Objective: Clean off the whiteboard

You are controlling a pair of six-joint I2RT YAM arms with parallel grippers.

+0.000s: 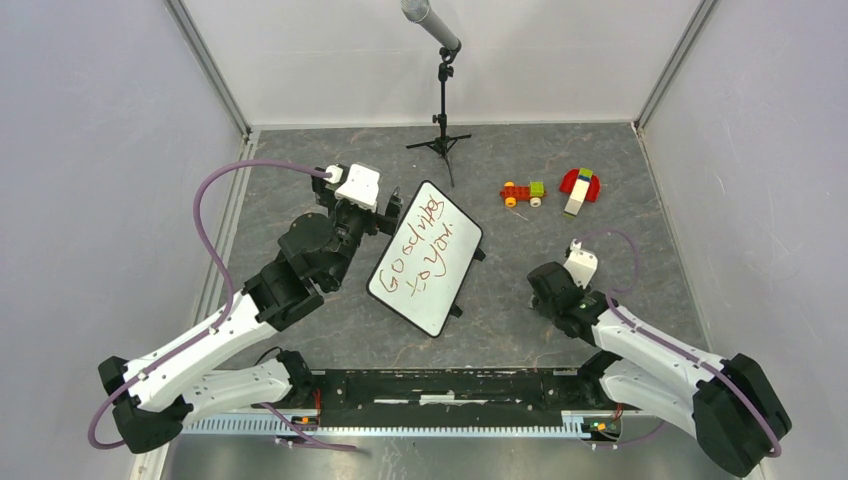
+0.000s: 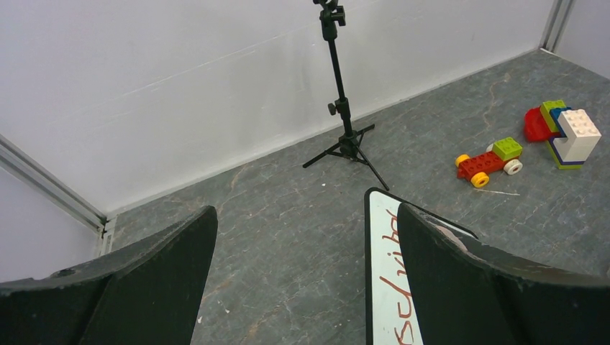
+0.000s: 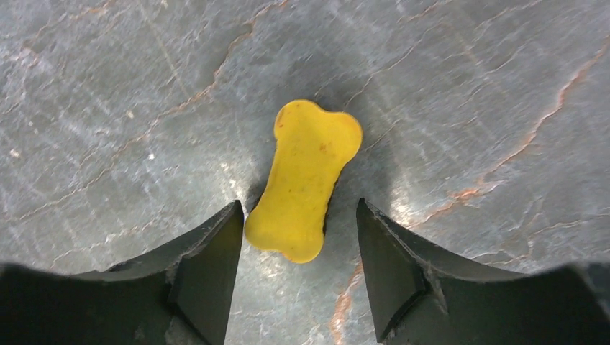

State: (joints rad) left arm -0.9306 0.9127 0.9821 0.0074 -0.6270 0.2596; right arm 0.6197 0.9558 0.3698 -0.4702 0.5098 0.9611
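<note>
The whiteboard (image 1: 425,260) lies tilted at the middle of the table, with red handwriting on it. My left gripper (image 1: 386,211) is open at the board's far left corner. In the left wrist view (image 2: 306,212) its right finger is over the board's edge (image 2: 381,273). My right gripper (image 1: 548,288) is open and points down at the table, right of the board. In the right wrist view (image 3: 296,205) a yellow bone-shaped eraser (image 3: 306,180) lies flat, its near end between the fingertips and close to the left finger. The eraser is hidden in the top view.
A black microphone stand (image 1: 442,100) stands at the back, also in the left wrist view (image 2: 342,108). A red toy brick car (image 1: 522,193) (image 2: 489,159) and a brick block pile (image 1: 580,188) (image 2: 565,129) sit at the back right. White walls enclose the table.
</note>
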